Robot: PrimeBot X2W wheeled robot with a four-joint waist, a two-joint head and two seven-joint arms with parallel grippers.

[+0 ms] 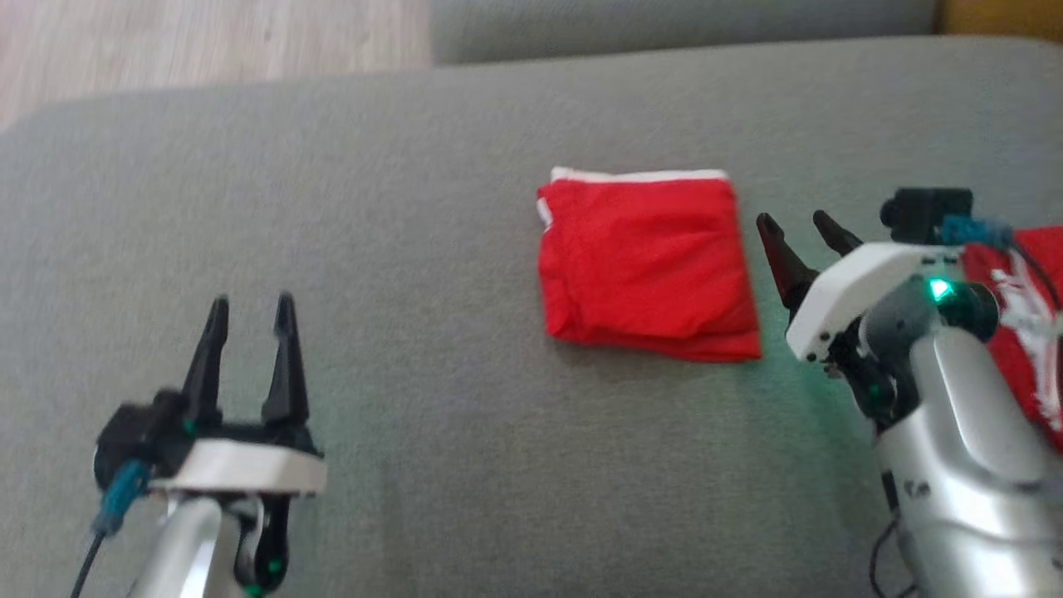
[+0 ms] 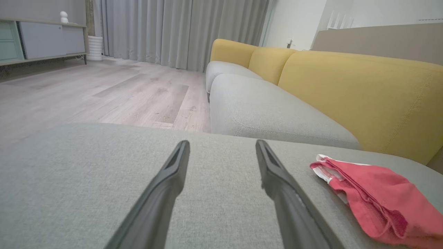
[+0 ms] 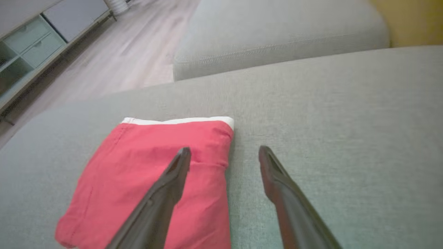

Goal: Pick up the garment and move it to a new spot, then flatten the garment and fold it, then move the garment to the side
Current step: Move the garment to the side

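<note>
right gripper (image 3: 225, 150): jaws wide apart, nothing in them. One finger sits over the garment's right edge, the other over bare cushion. Can't tell if it touches the cloth.
left gripper (image 1: 252, 301): spread open and empty, low over the cushion, well apart from the garment on the robot's left.
garment (image 1: 644, 262): red, folded into a compact rectangle with a white band along the far edge. It lies mid-cushion, with stacked layers showing at the near edge.
cushion (image 1: 415, 208): grey fabric, soft. It'll give under a finger, and it has bare room to the left.
stage: my read is that the fold is done and only the move to the side is left.
grip: slide the lower finger under all the layers at the right edge, then close on the whole stack, not just the top ply.
move: lift only just clear, keep it level and go slow so the fold holds. Using the left gripper on the opposite edge would steady it.
risk: pinching only one layer will open the fold.
red cloth (image 1: 1048, 245): at the right edge, partly hidden behind the right arm. Can't tell what it is, so keep the cable and fingers off it.
</note>
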